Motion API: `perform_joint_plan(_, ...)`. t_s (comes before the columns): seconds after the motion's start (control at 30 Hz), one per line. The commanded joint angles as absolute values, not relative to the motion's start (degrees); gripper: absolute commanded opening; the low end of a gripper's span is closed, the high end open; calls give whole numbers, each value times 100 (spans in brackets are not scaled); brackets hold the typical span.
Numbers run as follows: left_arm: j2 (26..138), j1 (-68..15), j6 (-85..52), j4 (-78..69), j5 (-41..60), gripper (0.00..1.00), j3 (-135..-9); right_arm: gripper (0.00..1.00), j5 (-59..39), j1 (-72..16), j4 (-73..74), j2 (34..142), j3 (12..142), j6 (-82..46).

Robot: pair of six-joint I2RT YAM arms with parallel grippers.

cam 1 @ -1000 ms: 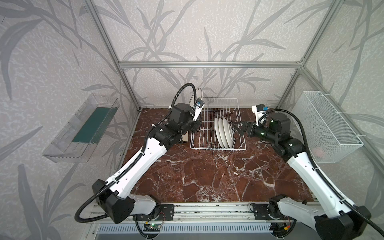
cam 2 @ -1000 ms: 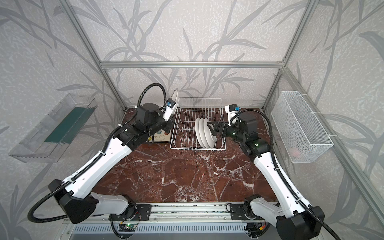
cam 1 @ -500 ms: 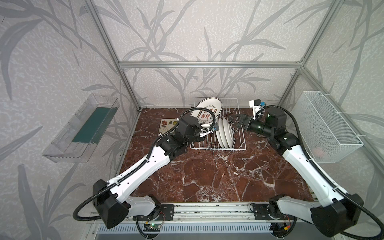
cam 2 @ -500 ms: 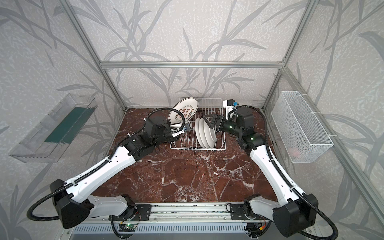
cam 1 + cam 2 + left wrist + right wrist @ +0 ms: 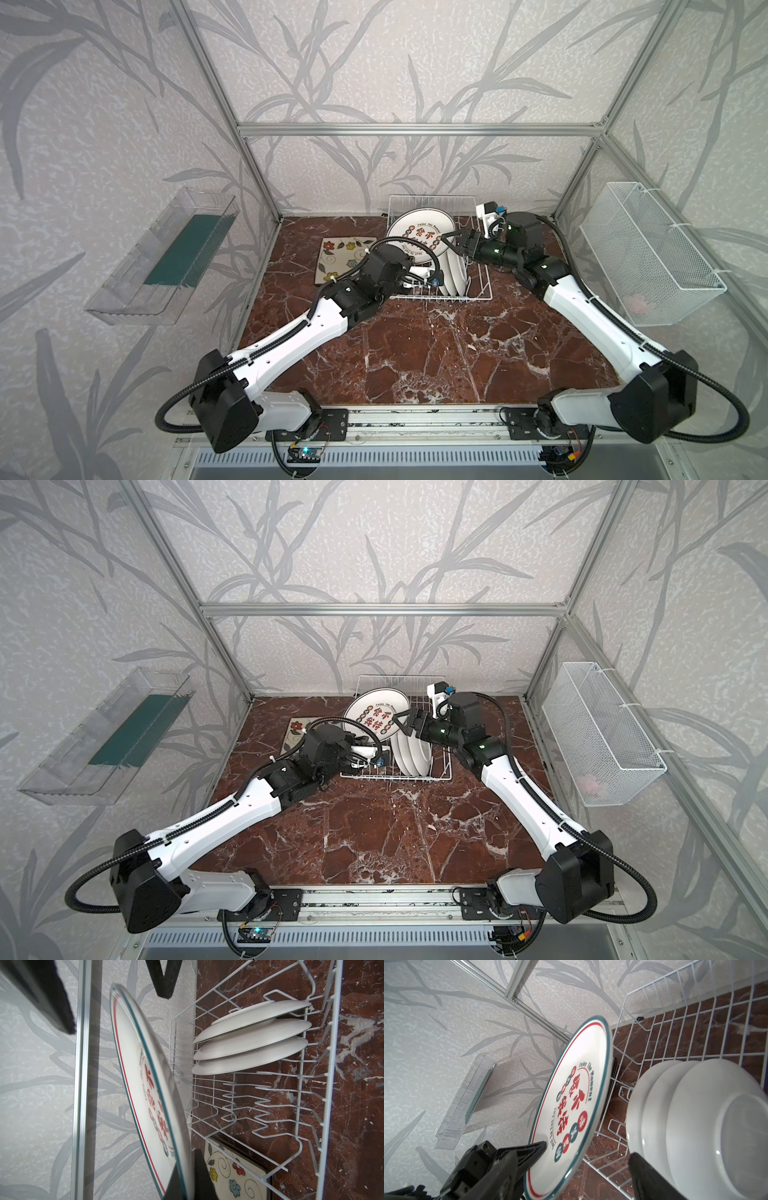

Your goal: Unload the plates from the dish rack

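Two jaws of the left gripper (image 5: 188, 1167) pinch the rim of a glossy round plate (image 5: 571, 1101), cream with red characters and a teal edge, tilted above the wire rack (image 5: 432, 204). The right gripper (image 5: 587, 1149) gapes wide, jaws astride the plate's far rim; contact unclear. Three smooth white plates (image 5: 249, 1043) stand in the rack. A square floral plate (image 5: 340, 257) lies flat on the marble table (image 5: 415, 353) beside it.

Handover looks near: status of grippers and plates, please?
Left gripper shut on round plate, raised out of dish rack. Right gripper open, jaws astride its rim. Three white plates in rack. Square plate flat on table beside rack.
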State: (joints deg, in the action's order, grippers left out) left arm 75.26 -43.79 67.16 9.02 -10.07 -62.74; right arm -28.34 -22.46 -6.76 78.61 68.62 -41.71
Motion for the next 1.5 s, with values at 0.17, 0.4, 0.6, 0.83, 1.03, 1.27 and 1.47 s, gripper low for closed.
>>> perform_joint_plan(0.17,7473,-4420,7198,200,-1049,0,-6135,56,-2614,-2285,-871,8265,7335,-4250)
perform_joint_plan(0.4,7452,-4434,7189,264,-923,0,-6100,41,-2636,-2294,-1033,8557,7488,-4271)
perform_joint_plan(0.6,7469,-4457,7217,239,-978,0,-6044,22,-2775,-2294,-925,8602,7497,-4346)
perform_joint_plan(0.83,7467,-4466,7095,-94,-1007,21,-5906,0,-2804,-2285,-627,8483,7325,-4476)
perform_joint_plan(1.03,7337,-4465,6175,-74,-1055,40,-5930,0,-2876,-2135,186,8235,6861,-4799)
perform_joint_plan(1.27,6495,-4002,3026,450,229,63,-6144,0,-3132,-1725,574,7900,6479,-4642)
perform_joint_plan(1.47,6270,-3040,663,258,2143,65,-6182,0,-3304,-1592,642,7779,6309,-4328)
